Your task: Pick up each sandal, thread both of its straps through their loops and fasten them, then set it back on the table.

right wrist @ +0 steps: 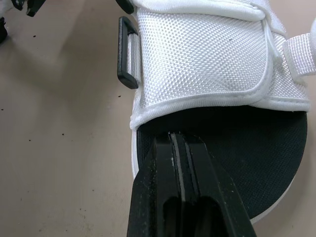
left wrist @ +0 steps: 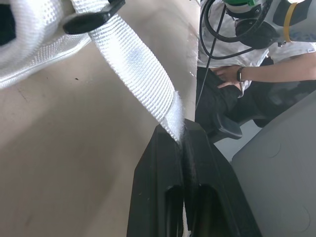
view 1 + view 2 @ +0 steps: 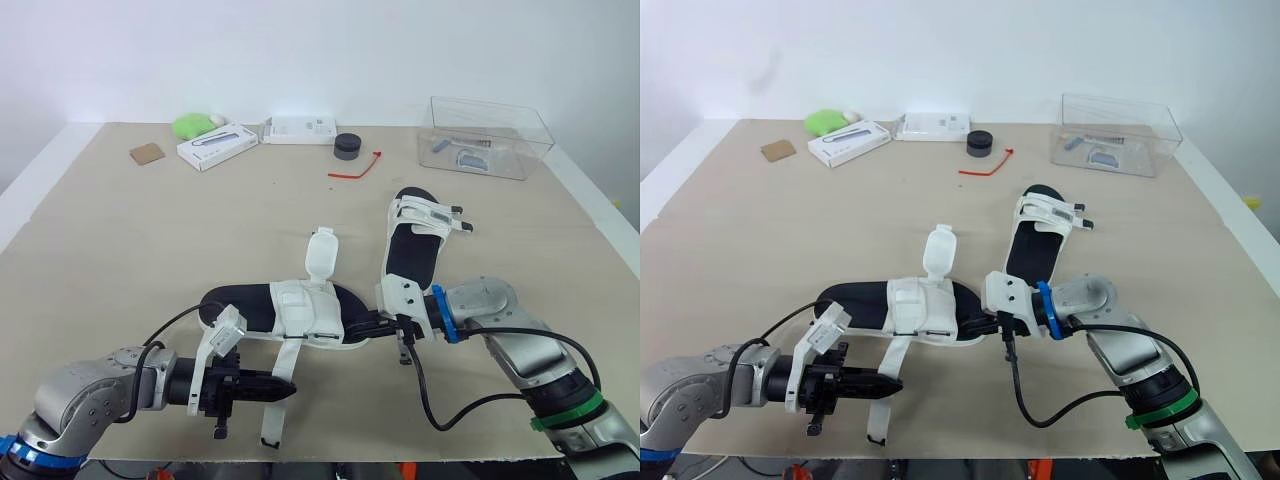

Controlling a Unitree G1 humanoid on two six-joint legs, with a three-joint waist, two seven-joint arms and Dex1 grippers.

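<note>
Left tool [image 3: 287, 392] clamped tight on white strap [image 2: 138, 64] hanging off near sandal [image 3: 250, 300]. Right tool [image 3: 368, 327] fingers pressed together, tips on sandal's black footbed.

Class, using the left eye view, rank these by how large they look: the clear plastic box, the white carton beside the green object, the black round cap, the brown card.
1. clear plastic box
2. white carton
3. black round cap and brown card: these look about alike, so I leave them unranked.
</note>
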